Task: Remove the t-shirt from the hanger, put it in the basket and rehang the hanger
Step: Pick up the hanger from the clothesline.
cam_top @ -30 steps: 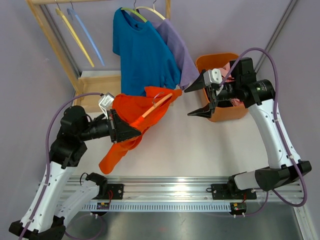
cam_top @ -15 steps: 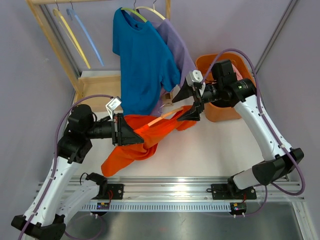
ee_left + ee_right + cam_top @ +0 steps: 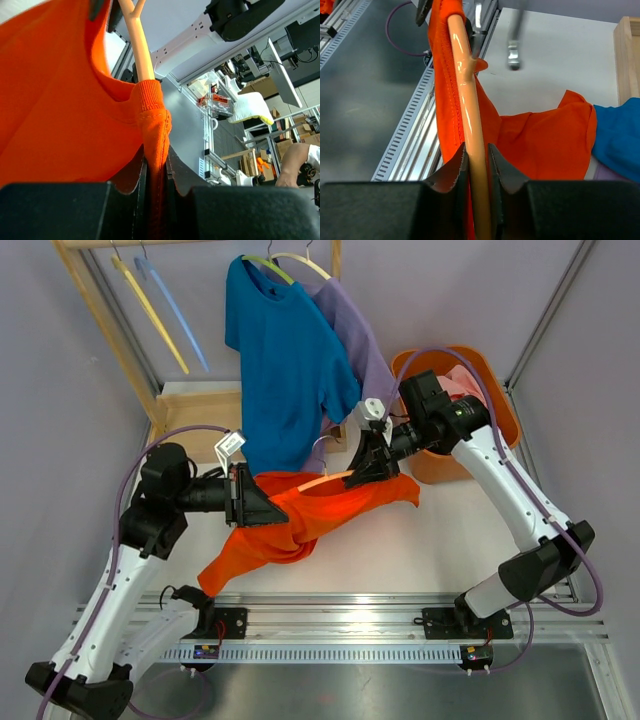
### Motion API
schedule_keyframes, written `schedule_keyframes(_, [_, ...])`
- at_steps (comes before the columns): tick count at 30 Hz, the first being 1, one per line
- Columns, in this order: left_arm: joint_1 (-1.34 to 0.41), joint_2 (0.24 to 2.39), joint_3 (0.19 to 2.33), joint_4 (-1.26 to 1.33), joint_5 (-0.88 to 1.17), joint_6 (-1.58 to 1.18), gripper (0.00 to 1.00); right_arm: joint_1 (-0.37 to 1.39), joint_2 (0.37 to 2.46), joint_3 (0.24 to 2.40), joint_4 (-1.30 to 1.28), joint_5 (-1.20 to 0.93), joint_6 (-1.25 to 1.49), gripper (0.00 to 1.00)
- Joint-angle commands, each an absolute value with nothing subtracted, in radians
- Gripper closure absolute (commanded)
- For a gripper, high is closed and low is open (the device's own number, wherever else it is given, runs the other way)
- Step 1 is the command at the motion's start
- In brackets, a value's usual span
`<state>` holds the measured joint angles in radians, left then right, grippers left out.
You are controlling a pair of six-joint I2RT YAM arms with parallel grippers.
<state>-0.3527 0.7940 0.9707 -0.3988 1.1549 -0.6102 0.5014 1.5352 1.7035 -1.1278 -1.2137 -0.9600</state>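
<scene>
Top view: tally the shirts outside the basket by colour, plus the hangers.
Orange shirt: 1
Teal shirt: 1
Lavender shirt: 1
Empty hangers (yellow hanger, blue hanger): 2
Hangers in shirts (green hanger, cream hanger, peach hanger): 3
Total: 8

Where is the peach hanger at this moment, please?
The hanger is held over the middle of the table inside the orange t-shirt, below the hanging blue shirt in the top view, with the right gripper clamped on its arm.
</scene>
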Motion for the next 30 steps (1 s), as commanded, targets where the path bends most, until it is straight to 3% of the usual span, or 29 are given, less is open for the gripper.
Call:
schedule_keyframes(1, [-0.362,0.798,0.986,-0.301,1.189,-0.562,1.0,0.511,1.522,1.736,-1.175,-1.17,-0.982,0.9])
schedule_keyframes(2, [-0.362,0.799,0.991,-0.311,1.186,-0.554,1.0,0.511,1.516,1.736,-1.18,-1.164,-0.989,1.0])
schedule_keyframes(5, [-0.362,0.81,1.024,-0.373,1.141,-0.496,0.96,0.511,1.5,1.73,-1.213,-1.135,-1.02,1.0])
schedule_keyframes(7, [-0.362,0.815,1.054,-0.447,1.079,-0.417,0.7,0.512,1.5,1.749,-1.297,-1.106,-1.063,1.0])
schedule_keyframes(9, [-0.362,0.813,1.089,-0.491,1.019,-0.346,0.54,0.511,1.508,1.767,-1.372,-1.071,-1.109,1.0])
schedule_keyframes(10, [-0.362,0.81,1.095,-0.514,1.006,-0.33,0.36,0.511,1.508,1.766,-1.388,-1.06,-1.114,1.0])
schedule_keyframes(13, [-0.362,0.799,1.117,-0.526,0.966,-0.288,0.16,0.511,1.493,1.735,-1.414,-1.016,-1.141,1.0])
schedule_keyframes(17, [-0.362,0.804,1.121,-0.503,0.96,-0.281,0.06,0.511,1.465,1.689,-1.41,-0.999,-1.146,1.0])
schedule_keyframes(30, [-0.443,0.939,1.072,-0.206,0.917,-0.368,0.03,0.544,1.497,1.689,-1.41,-1.052,-1.111,1.0])
